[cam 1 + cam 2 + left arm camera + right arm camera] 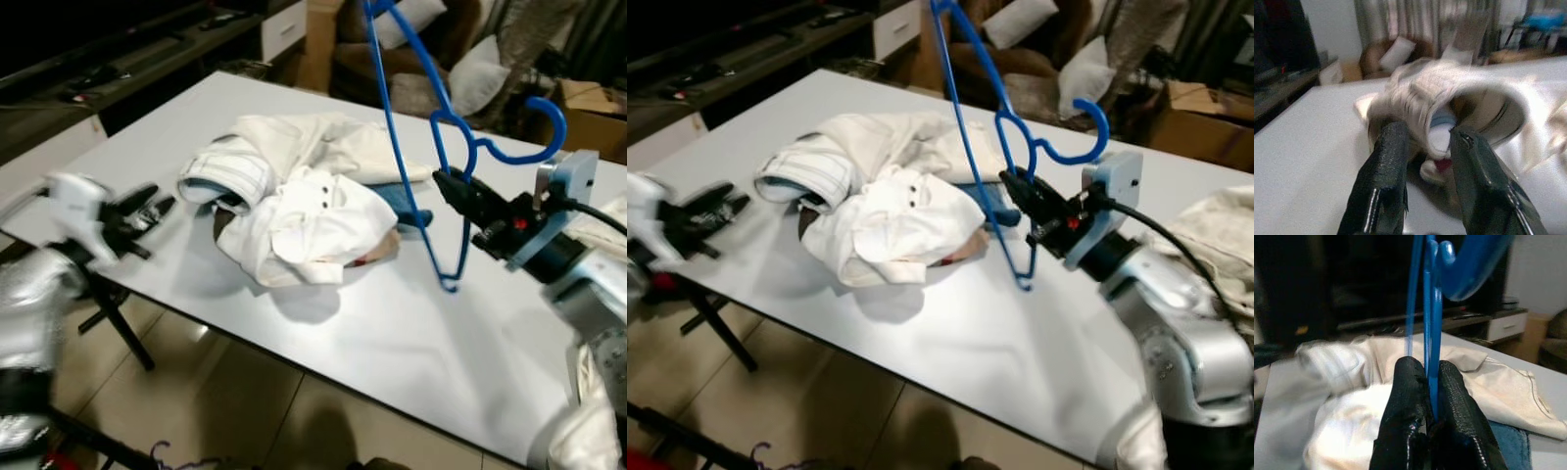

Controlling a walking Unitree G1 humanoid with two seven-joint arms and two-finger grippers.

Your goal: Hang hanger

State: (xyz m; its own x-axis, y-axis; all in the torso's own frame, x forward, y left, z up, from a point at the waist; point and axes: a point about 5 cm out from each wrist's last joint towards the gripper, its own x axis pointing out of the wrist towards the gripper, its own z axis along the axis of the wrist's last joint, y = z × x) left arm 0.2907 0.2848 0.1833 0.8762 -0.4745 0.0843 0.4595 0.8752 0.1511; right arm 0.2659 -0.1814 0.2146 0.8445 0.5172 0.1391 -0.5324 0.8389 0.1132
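A blue plastic hanger (pixel 1436 333) is held upright above the white table (pixel 392 333). My right gripper (pixel 446 183) is shut on its thin frame just below the hook (pixel 562 125), and the lower corner of the hanger hangs close over the tabletop. To its left lies a pile of white clothes (pixel 304 215), with a blue cloth (pixel 407 201) under the pile's right side. My left gripper (pixel 157 208) hovers at the table's left edge, pointing at the pile. It is open with nothing between its fingers (pixel 1393 161).
A dark TV bench (pixel 118 59) runs along the back left. An armchair with pillows (pixel 470 69) and cardboard boxes (pixel 598 108) stand behind the table. Another pale cloth (pixel 612 220) lies at the right edge. Black stand legs (pixel 122 328) rest on the tiled floor below.
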